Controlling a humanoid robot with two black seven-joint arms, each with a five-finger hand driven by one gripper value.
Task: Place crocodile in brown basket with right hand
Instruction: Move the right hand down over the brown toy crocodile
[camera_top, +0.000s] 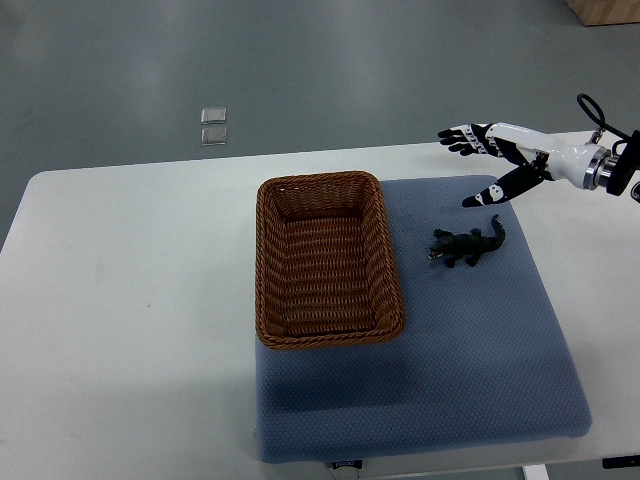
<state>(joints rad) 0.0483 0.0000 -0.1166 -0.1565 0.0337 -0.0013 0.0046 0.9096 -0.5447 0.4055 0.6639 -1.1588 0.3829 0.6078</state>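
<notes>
The crocodile is seen lying on the blue mat, just right of the brown basket. The right hand is held beyond it, fingers spread, nothing gripped. A small label on the mat's near edge cannot be read.

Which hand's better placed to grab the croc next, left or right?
Right. The right hand is open, close to the crocodile, on its far right side. The crocodile lies on the blue pad, right of the brown basket. No left arm is in view.
</notes>
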